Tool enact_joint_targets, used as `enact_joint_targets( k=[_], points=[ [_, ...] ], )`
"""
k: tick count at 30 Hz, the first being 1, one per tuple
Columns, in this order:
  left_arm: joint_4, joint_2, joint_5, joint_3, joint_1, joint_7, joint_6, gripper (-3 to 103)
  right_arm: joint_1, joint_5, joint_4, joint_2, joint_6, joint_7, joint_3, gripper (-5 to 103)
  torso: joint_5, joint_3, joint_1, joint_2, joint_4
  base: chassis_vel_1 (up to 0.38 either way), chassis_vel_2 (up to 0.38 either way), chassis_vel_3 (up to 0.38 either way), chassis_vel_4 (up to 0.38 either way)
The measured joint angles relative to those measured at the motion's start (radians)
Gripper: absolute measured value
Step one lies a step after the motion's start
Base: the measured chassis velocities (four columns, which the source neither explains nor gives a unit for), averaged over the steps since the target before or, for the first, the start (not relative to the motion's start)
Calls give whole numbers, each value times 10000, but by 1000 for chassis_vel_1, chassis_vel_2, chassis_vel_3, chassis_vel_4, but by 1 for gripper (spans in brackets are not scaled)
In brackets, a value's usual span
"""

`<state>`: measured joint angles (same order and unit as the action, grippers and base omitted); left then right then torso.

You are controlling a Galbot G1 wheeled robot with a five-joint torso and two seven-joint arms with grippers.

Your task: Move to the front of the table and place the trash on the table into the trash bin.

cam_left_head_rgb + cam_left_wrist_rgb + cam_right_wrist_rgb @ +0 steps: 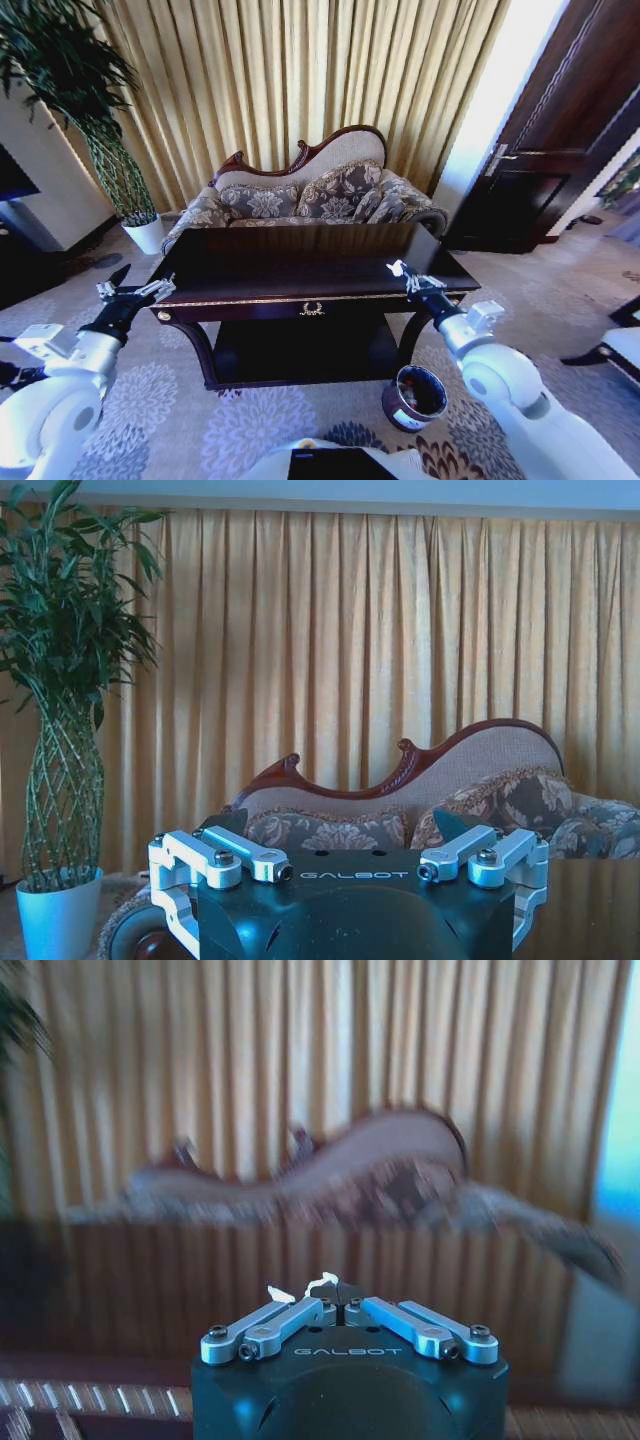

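Observation:
The dark glossy table [300, 262] with gold trim stands right in front of me, its top reflecting the room. My right gripper [405, 272] hangs over the table's right front corner. It is shut [342, 1306] on a small white paper wad [318, 1283], of which only a scrap shows at the fingertips. The trash bin [415, 397], round and dark with a shiny rim, stands on the carpet below that arm, by the table's right front leg. My left gripper [135, 293] is open [352, 868] and holds nothing, just off the table's left front corner.
A patterned sofa [310, 195] stands close behind the table, before gold curtains. A tall plant in a white pot [147, 233] is at the back left. A dark door [545, 170] is at the right. Patterned carpet lies in front of the table.

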<state>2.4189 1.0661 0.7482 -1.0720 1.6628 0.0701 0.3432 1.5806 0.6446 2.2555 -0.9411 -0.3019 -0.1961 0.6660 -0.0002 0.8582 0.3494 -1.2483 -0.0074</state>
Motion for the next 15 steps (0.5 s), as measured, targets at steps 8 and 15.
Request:
enact_joint_targets(
  k=[8, 15],
  points=[
    [56, 21, -5, 86, -68, -7, -9, 100, 648, -618, -1332, -863, -651, -592, -147, 0, -1, 0, 1, -1, -3, 0, 0, 0, 0],
    [101, 115, -17, 34, -80, -9, -21, 100, -649, -1449, -5026, -1274, -674, -701, -712, 0, 4, 1, 3, 0, -1, 0, 0, 0, 0]
  ],
)
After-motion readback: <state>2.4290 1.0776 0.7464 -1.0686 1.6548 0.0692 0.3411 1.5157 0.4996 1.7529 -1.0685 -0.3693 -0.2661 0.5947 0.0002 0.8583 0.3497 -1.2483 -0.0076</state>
